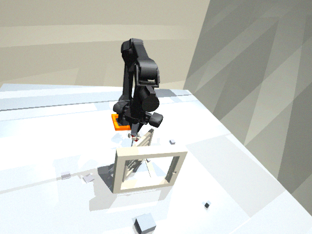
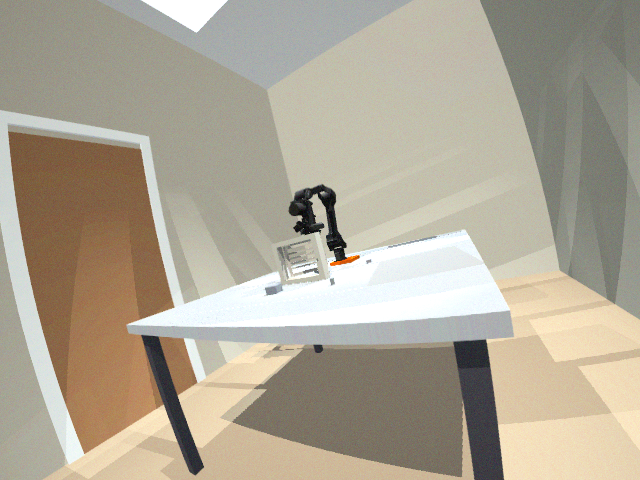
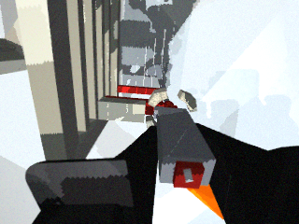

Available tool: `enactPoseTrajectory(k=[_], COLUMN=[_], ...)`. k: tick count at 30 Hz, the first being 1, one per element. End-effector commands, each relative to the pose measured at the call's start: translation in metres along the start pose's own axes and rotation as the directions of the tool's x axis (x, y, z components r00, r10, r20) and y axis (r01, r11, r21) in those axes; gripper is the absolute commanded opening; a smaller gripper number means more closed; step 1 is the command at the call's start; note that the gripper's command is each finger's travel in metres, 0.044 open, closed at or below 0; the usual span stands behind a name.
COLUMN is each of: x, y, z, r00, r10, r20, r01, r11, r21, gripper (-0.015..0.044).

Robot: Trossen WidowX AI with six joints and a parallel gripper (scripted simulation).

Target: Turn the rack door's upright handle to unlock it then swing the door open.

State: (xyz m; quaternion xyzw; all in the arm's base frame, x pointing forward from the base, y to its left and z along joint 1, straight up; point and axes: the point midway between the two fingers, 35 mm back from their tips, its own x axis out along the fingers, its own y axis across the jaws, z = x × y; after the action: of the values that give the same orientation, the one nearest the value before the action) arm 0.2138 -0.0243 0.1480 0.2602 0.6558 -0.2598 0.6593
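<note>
The cream rack frame [image 1: 156,150] [image 2: 324,260] stands upright on the table. Its slatted door [image 1: 150,136] [image 3: 39,86] is swung well out of the frame toward the arm's base, hinged at the frame's left side in the top view; I cannot tell the exact angle. My gripper [image 1: 134,137] [image 3: 174,130] is shut on the door's handle [image 1: 129,135] [image 3: 159,96], beside the door's free edge. The handle's pale ends stick out around the fingertips in the wrist view. Its turn is hard to read, as the finger hides its middle.
The orange base plate [image 1: 122,128] [image 2: 352,259] lies behind the door. Small blocks lie around the rack: one [image 1: 172,141] right of the door, two [image 1: 66,175] [image 1: 88,178] left of the frame, a dark one [image 1: 206,204] and a larger grey one [image 1: 145,223] [image 2: 273,289] in front.
</note>
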Motion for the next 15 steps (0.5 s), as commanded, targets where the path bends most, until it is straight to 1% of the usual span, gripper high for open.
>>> enactPoseTrajectory(k=[1, 15], x=[0.0, 0.0], y=[-0.007, -0.033], z=[0.002, 0.01], r00=[1.0, 1.0], r10=[0.002, -0.001], r20=[0.011, 0.012], r01=[-0.001, 0.003], r11=[0.999, 0.977], r21=[-0.051, -0.214], gripper=[0.0015, 0.0015])
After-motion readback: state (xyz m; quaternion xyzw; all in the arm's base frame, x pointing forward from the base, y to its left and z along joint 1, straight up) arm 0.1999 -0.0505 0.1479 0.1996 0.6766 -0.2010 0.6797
